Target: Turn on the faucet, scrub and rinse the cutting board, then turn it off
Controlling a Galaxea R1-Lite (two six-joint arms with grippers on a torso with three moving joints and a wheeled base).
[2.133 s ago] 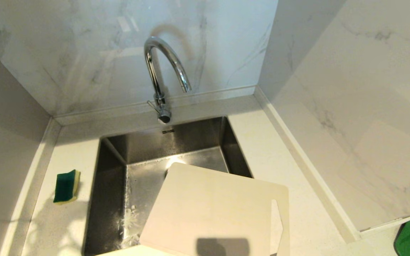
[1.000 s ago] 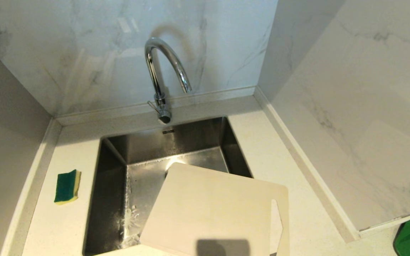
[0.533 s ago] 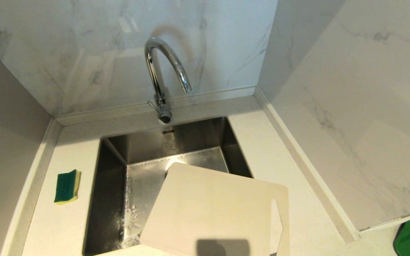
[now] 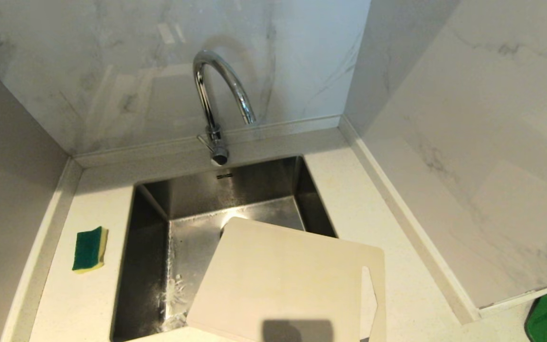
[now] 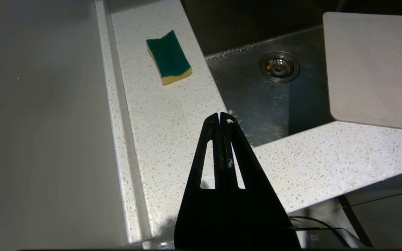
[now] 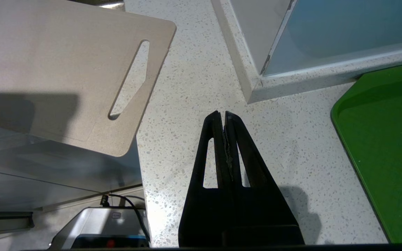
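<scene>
The chrome gooseneck faucet (image 4: 214, 95) stands behind the steel sink (image 4: 150, 266), its small lever (image 4: 219, 155) at the base; no water runs. The cream cutting board (image 4: 283, 285) lies tilted over the sink's near right corner, slot handle (image 4: 368, 299) over the counter. It also shows in both wrist views, cutting board (image 5: 372, 66) and cutting board (image 6: 54, 69). My left gripper (image 5: 220, 115) is shut and empty above the counter at the sink's near left corner. My right gripper (image 6: 221, 114) is shut and empty over the counter right of the board. Neither arm shows in the head view.
A green and yellow sponge (image 4: 89, 249) lies on the counter left of the sink, sponge (image 5: 169, 57). The drain (image 5: 279, 66) is bare. A green tray (image 6: 386, 146) sits at the far right. Marble walls close the back and right; a low wall lies on the left.
Nothing on the counter or in the sink has moved; only the reflections on the back wall have shifted slightly.
</scene>
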